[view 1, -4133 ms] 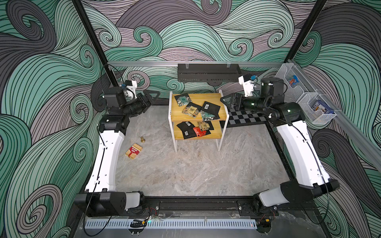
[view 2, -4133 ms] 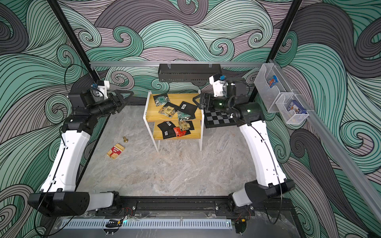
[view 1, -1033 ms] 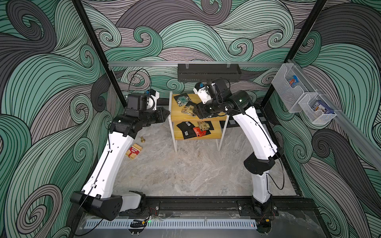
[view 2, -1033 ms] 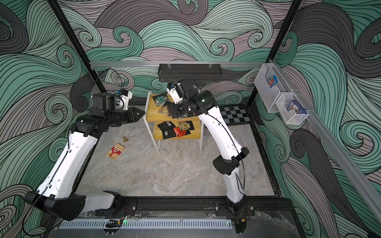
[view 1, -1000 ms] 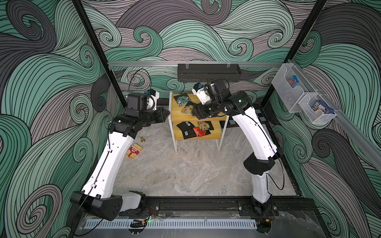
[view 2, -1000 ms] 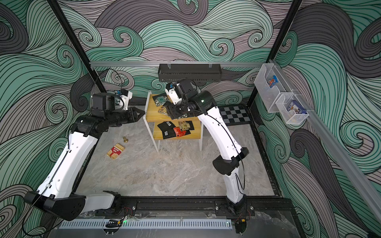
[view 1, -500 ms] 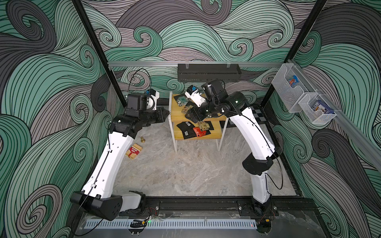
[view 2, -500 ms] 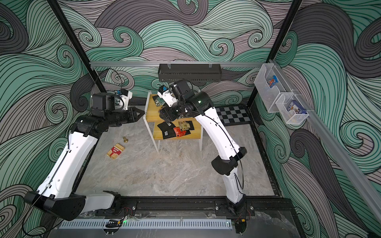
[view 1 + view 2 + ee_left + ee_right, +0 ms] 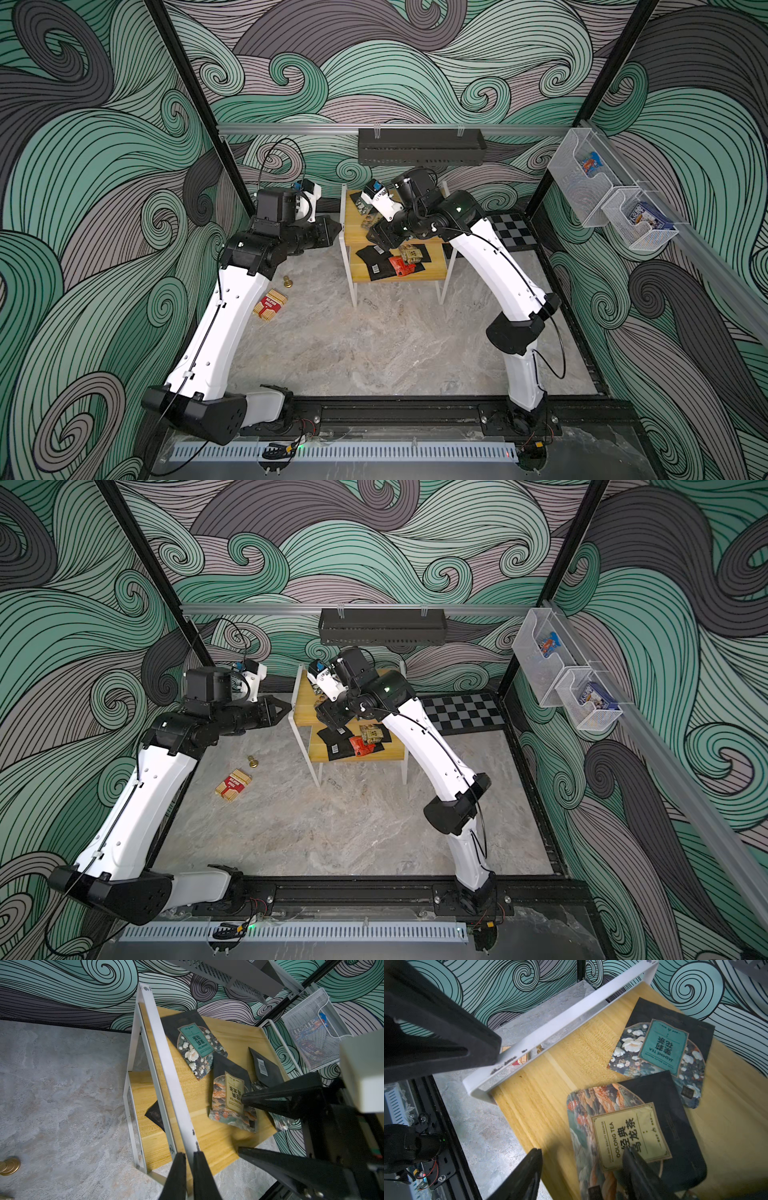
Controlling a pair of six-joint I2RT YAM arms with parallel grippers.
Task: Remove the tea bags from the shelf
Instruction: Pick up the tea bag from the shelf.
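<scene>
shelf rail [image 9: 166, 1076] pinched by left gripper [image 9: 190, 1155], wrist views only, right gripper [image 9: 582, 1151] spread

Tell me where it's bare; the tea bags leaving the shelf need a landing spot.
Widest: the marble floor in front of the shelf, between the left arm and right arm. The checkered mat right of the shelf is bare too. Crowded: both shelf boards, with tea bags, and the floor beside the red box and brass knob.

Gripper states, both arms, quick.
Left gripper: closed on the shelf, at its white frame.
Right gripper: open, holding nothing, jaws straddling the edge of the oolong tea bag.
</scene>
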